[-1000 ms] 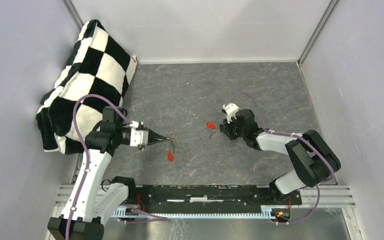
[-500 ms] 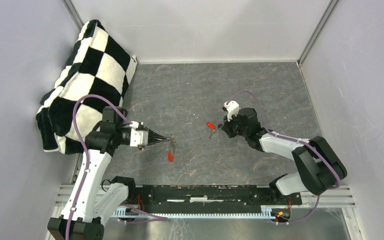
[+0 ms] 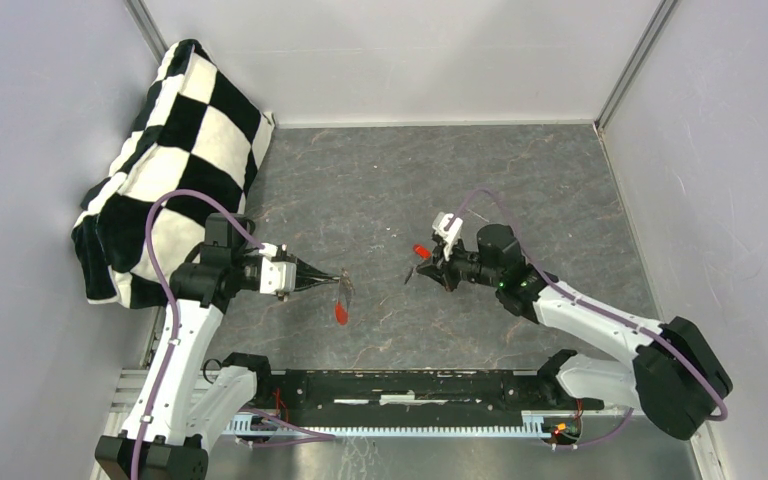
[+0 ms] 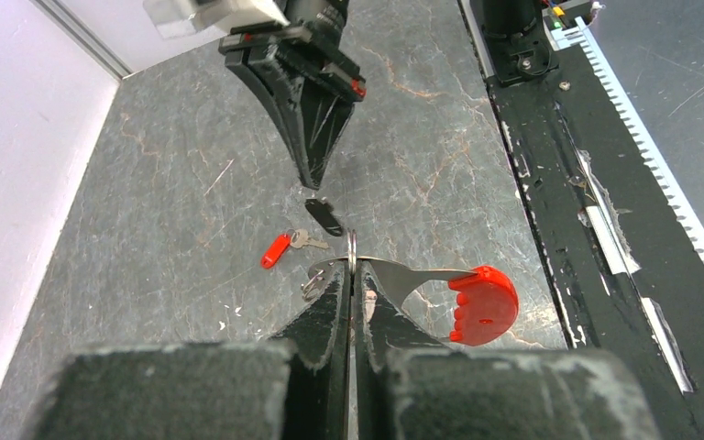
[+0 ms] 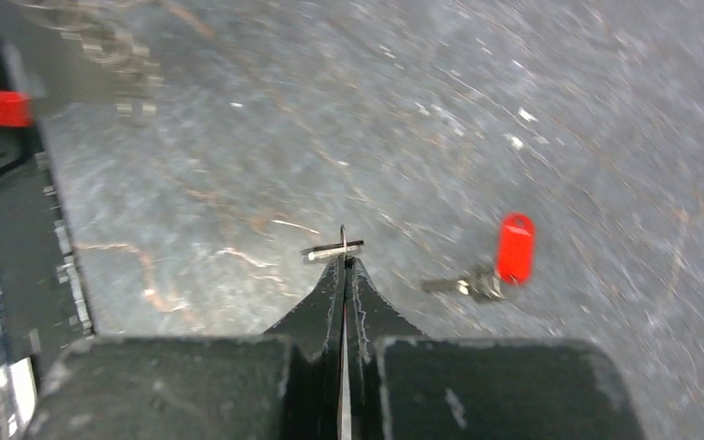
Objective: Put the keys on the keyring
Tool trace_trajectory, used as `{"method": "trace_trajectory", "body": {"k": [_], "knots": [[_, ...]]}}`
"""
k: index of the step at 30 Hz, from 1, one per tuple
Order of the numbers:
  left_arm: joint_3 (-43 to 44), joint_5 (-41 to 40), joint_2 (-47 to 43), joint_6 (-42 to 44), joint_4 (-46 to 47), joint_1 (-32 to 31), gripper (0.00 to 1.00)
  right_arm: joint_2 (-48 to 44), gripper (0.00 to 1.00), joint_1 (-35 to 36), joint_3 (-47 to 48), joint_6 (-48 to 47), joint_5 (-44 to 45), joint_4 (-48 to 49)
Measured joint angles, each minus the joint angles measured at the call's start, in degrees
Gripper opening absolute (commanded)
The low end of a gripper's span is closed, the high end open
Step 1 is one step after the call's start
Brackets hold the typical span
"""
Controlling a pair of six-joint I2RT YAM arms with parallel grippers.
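Keyring hangs pinched by its thin metal ring in my left gripper, just off the near corner of the checkered cloth, with its red tab dangling. Farther out from the cloth, my right gripper has its fingers pressed together on the black key. The red key lies flat on the table just beside it.

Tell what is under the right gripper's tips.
The black key, just below the shut right gripper; the red key lies beside it on the table. Whether the tips pinch it is hidden.
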Motion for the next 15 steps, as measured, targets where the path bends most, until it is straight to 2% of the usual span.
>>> {"method": "trace_trajectory", "body": {"k": [6,15], "knots": [[-0.5,0.37,0.02,0.02,-0.02,-0.33,0.02,-3.67,0.0,7.17,3.76,-2.8,-4.83,-2.69],[-0.57,2.43,-0.07,-0.31,0.0,-1.44,0.02,-3.52,0.0,13.84,13.42,-6.47,-11.89,-5.64]]}}
